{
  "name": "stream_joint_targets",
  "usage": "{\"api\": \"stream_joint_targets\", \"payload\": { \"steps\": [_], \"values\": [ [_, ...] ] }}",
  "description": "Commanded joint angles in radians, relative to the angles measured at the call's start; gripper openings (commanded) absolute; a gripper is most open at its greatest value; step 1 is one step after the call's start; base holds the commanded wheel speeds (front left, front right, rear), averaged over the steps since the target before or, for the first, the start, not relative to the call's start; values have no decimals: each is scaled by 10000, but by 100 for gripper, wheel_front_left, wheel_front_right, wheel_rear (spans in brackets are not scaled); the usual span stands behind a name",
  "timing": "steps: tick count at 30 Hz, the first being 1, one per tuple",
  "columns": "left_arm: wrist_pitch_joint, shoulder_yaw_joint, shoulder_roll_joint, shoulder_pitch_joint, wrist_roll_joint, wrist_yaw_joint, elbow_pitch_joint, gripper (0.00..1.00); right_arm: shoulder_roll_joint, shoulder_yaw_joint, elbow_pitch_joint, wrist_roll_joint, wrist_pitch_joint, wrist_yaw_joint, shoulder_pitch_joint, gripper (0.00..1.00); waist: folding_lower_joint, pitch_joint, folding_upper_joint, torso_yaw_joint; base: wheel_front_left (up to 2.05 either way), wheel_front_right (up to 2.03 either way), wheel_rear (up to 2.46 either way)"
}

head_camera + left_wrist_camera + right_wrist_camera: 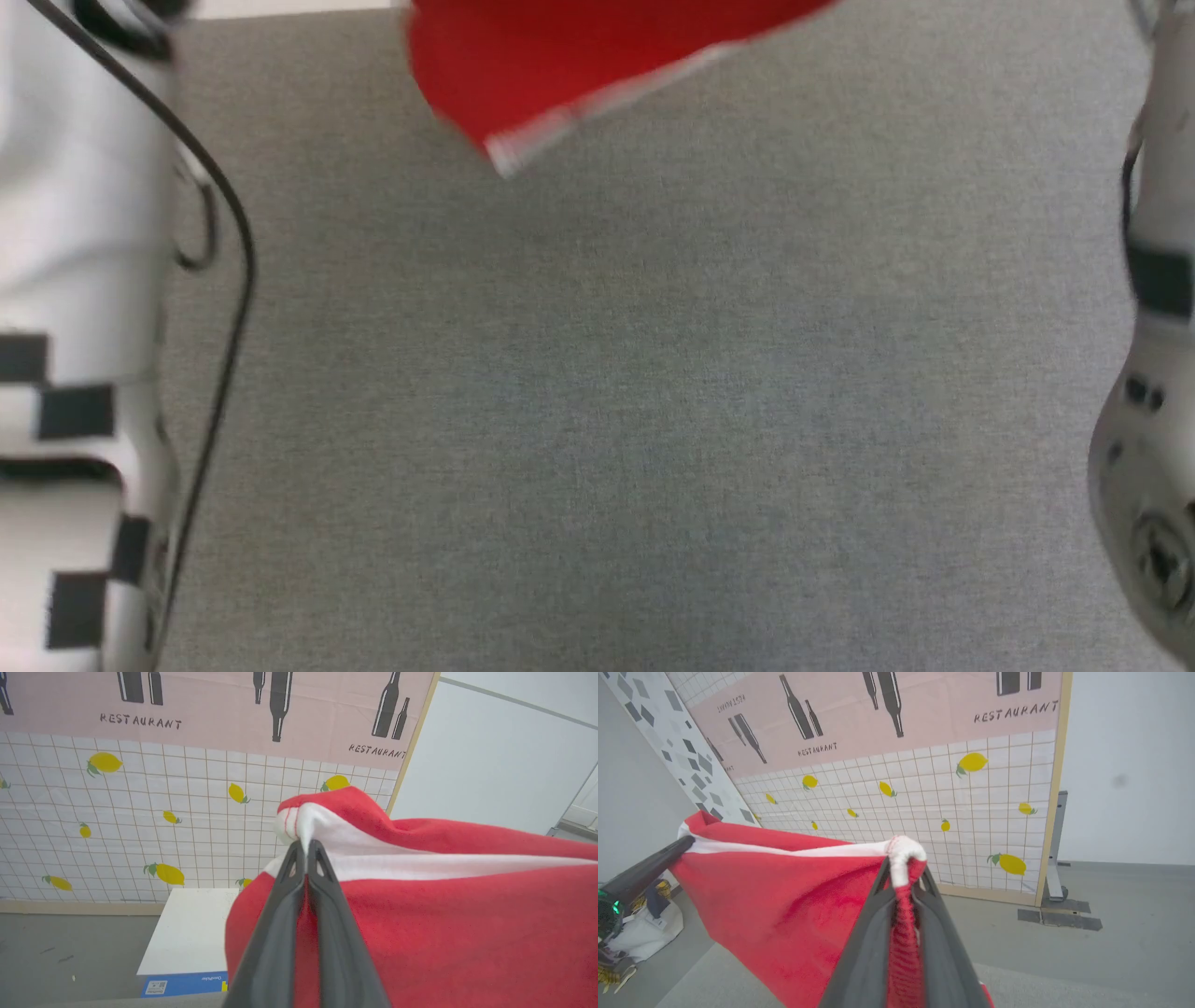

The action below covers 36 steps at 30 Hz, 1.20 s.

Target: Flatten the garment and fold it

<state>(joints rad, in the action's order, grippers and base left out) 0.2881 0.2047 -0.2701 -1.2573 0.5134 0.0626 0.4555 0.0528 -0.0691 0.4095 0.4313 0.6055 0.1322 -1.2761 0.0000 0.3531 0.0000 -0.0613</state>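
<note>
Red shorts (523, 75) held in air over far part of grey surface (597, 420). Left tool (306, 847) clamped on white-trimmed corner, right tool (903, 870) clamped on the other corner, fabric stretched between.

We see a staged room corner: printed backdrop, pale walls, grey floor.
We note a grey woven tabletop (653, 420). The backdrop panel (187, 812) has a pink band of black bottles and RESTAURANT lettering above white grid tiles with yellow lemons, edged by a wood frame (1050, 812). A plain white wall (490, 756) stands beside it, over a grey floor (1120, 896). A white box (187, 933) carries a blue label. The light is even.
</note>
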Motion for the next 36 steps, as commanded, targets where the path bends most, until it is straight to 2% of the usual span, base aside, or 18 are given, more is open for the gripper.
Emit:
{"api": "stream_joint_targets", "payload": {
  "steps": [1,5,10,15,20,22,27,32,36],
  "values": [
    [-280,-162,-98,-497,-41,58,212,0,4,-72,213,-92,-474,-15,-546,0,0,310,0,-99,0,0,0],
    [-886,-232,-145,-1257,-130,-53,677,0,-19,-53,872,-179,-1386,-15,-1377,0,0,561,0,-64,0,0,0],
    [-1365,-229,-142,-1123,-54,-286,1143,0,-5,133,1385,-6,-1878,-15,-1107,0,0,766,0,39,0,0,0],
    [-1735,-100,-23,149,141,-614,1249,0,204,707,1183,831,-2203,-15,446,0,0,655,0,167,0,0,0],
    [-2275,-151,71,2213,412,-672,619,0,802,1579,-94,1894,-2537,-15,2773,0,0,105,0,303,0,0,0],
    [-2362,-153,87,3349,494,-560,100,0,1039,1703,-793,2439,-2680,-15,3948,0,0,-240,0,345,0,0,0],
    [-2337,-475,128,6752,925,122,-1589,0,1599,2091,-2480,3307,-2358,-15,7172,0,0,-1197,0,374,0,0,0],
    [-1854,-610,275,10023,1304,932,-3225,0,2020,2450,-3817,3764,-1686,-15,9938,0,0,-1908,0,453,0,0,0],
    [-1519,-644,465,12176,1535,1555,-4210,0,2094,2401,-4423,3911,-901,-15,11907,0,0,-2355,0,579,0,0,0]
  ]
}}
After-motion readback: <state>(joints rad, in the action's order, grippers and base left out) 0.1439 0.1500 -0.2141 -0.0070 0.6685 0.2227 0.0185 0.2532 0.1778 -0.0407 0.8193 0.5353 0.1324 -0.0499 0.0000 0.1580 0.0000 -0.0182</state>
